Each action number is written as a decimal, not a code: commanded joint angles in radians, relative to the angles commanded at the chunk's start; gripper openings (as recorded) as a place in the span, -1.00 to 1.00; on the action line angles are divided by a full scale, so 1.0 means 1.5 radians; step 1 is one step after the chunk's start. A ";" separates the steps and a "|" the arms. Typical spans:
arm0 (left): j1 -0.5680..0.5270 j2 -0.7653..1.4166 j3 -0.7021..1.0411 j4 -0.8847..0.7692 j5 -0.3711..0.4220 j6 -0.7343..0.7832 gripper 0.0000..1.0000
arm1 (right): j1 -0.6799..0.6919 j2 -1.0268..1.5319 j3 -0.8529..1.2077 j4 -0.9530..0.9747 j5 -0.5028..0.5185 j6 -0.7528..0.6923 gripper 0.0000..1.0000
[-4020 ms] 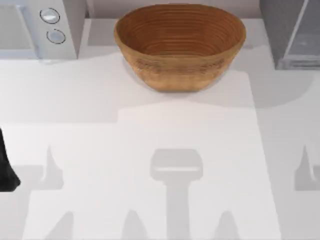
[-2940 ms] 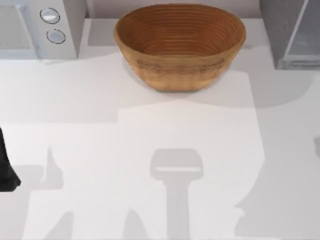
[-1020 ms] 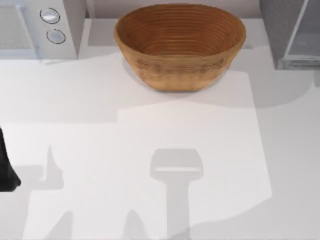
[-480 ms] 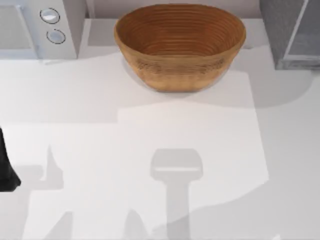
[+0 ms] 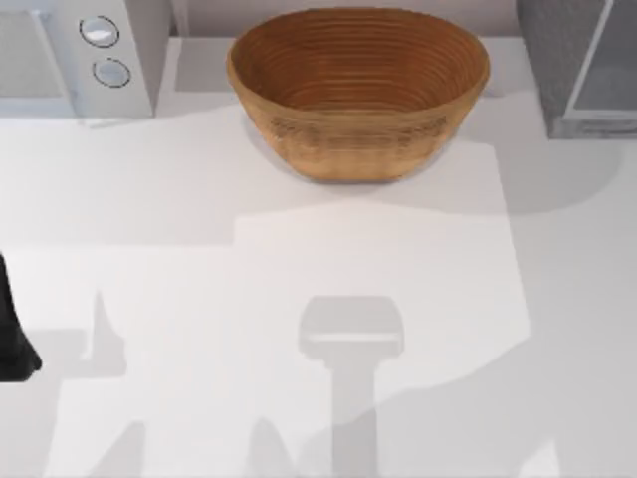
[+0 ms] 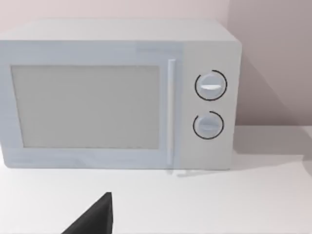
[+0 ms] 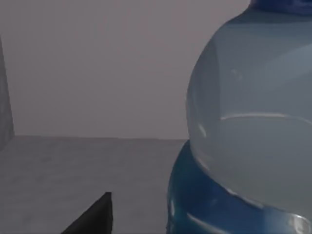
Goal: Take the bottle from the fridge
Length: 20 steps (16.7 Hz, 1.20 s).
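Leftward, the left arm [image 5: 12,334] sat parked at the table's left edge, facing the white box [image 6: 117,92]; claw state could not be told. Centre, the basket [image 5: 358,90]. Right, the fridge [image 5: 582,65]. Right wrist camera was close beside the bottle [image 7: 248,131] inside; grasp unconfirmed, extraction apparently remaining.

The plain white table [image 5: 179,199] spans the whole scene and carries soft grey shadows across its near half. A pale, pinkish-grey wall [image 6: 273,58] rises behind its far edge. At the far left stands a white boxy microwave [image 6: 117,92] with a grey window panel and two round knobs at its right side. At the far centre sits a wide oval woven brown basket [image 5: 358,90]. Lighting is even and diffuse.
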 joint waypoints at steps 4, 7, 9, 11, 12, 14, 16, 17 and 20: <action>0.000 0.000 0.000 0.000 0.000 0.000 1.00 | 0.000 0.000 0.000 0.000 0.000 0.000 0.40; 0.000 0.000 0.000 0.000 0.000 0.000 1.00 | 0.000 0.000 0.000 0.000 0.000 0.000 -0.06; 0.000 0.000 0.000 0.000 0.000 0.000 1.00 | 0.000 0.000 0.000 0.000 0.000 0.000 -0.36; 0.000 0.000 0.000 0.000 0.000 0.000 1.00 | 0.000 0.000 0.000 0.000 0.000 0.000 -0.66; 0.000 0.000 0.000 0.000 0.000 0.000 1.00 | 0.000 0.000 0.000 0.000 0.000 0.000 -0.81; 0.000 0.000 0.000 0.000 0.000 0.000 1.00 | 0.000 0.000 0.000 0.000 0.000 0.000 -1.00; 0.000 0.000 0.000 0.000 0.000 0.000 1.00 | 0.000 0.000 0.000 0.000 0.000 0.000 -1.00; 0.000 0.000 0.000 0.000 0.000 0.000 1.00 | 0.000 0.000 0.000 0.000 0.000 0.000 -1.00; 0.000 0.000 0.000 0.000 0.000 0.000 1.00 | 0.000 0.000 0.000 0.000 0.000 0.000 -1.00</action>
